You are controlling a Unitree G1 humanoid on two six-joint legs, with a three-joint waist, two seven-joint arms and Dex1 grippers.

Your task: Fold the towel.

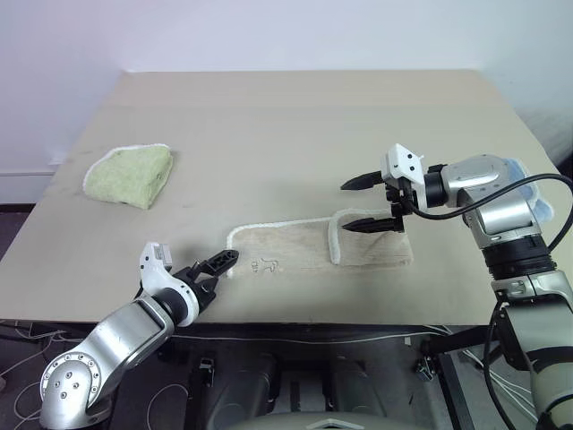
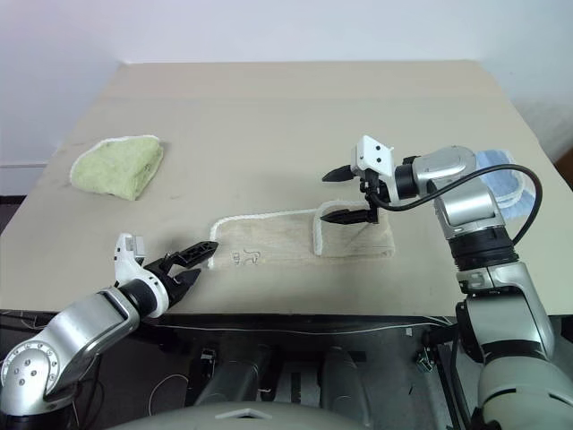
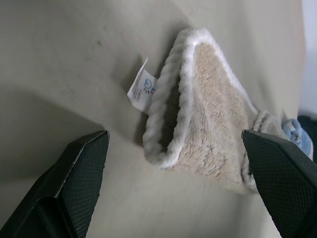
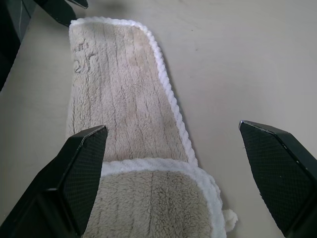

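Note:
The beige towel (image 1: 295, 253) lies as a long strip near the table's front edge, white edging along its back edge. Its right end is folded back over itself (image 1: 372, 240). A small dark logo (image 1: 267, 265) sits near the left end, and a white tag (image 3: 140, 92) sticks out beside that end. My left gripper (image 1: 220, 270) is open, low at the towel's left end, with nothing between its fingers. My right gripper (image 1: 346, 206) is open and hovers above the folded right end, pointing left along the strip (image 4: 119, 99).
A light green folded towel (image 1: 131, 176) rests at the table's left. A light blue cloth (image 1: 535, 199) lies at the right edge behind my right arm. The tan table (image 1: 295, 116) stretches bare behind the towel; its front edge is just below the strip.

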